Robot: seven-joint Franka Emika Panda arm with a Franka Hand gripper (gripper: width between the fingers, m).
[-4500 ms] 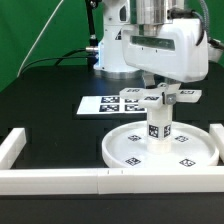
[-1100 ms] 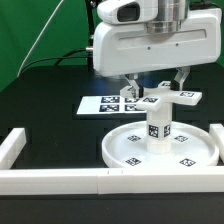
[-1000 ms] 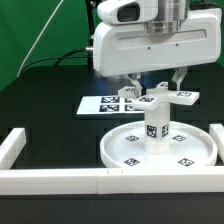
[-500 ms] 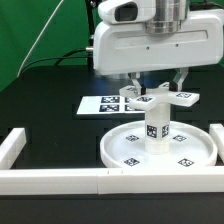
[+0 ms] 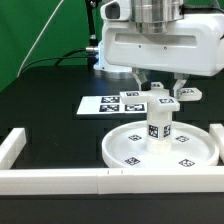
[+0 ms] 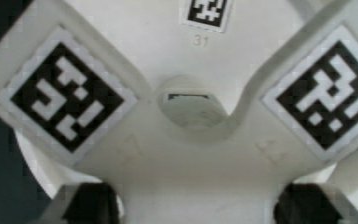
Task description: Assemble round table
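The large round disc [image 5: 128, 150] lies flat on the table. The short cylinder leg [image 5: 160, 131] stands upright at its centre. The cross-shaped base [image 5: 187, 92] sits on top of the leg. My gripper [image 5: 160, 90] hangs straight over it, a finger on each side of the base's middle, shut on it. In the wrist view the cross-shaped base [image 6: 179, 110] fills the picture, with two tagged arms spreading away. My dark fingertips [image 6: 87, 200] touch its white body on both sides.
The marker board [image 5: 100, 104] lies behind the disc toward the exterior view's left. A long white border rail [image 5: 60, 178] runs along the front, with short side pieces at both ends. The arm's white body hangs over the disc.
My hand has turned about its vertical axis over the last half second. The cross-shaped base's arms have shifted with it. The disc and the leg stay put.
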